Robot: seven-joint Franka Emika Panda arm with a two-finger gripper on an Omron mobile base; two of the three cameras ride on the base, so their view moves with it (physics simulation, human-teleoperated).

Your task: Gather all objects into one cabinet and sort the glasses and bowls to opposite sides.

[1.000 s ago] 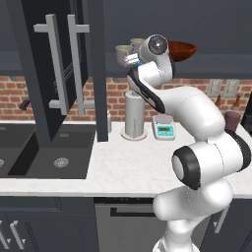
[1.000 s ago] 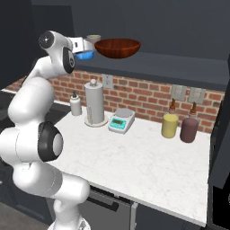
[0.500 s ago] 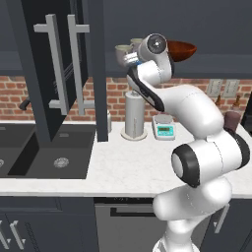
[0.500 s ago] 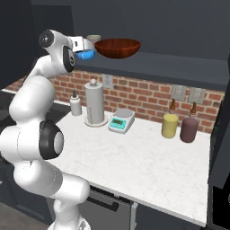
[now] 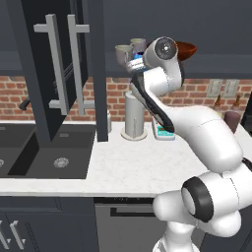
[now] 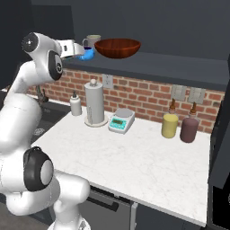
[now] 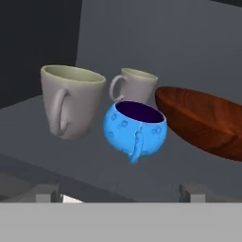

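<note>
Blue cup [image 7: 134, 128] stands tilted on the cabinet shelf [image 7: 42, 158] just ahead of the open, empty pincer [image 7: 119, 193], so it may roll against the near mug [image 7: 73, 101] or the brown bowl [image 7: 208, 123].

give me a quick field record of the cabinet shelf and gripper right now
shelf contents: two mugs, blue cup, brown bowl
near mug: upright, left of the blue cup
far mug: behind the blue cup
blue cup: between mugs and brown bowl, tilted
brown bowl: right side
gripper: open, short of the blue cup, holding nothing
cabinet door: open
</note>
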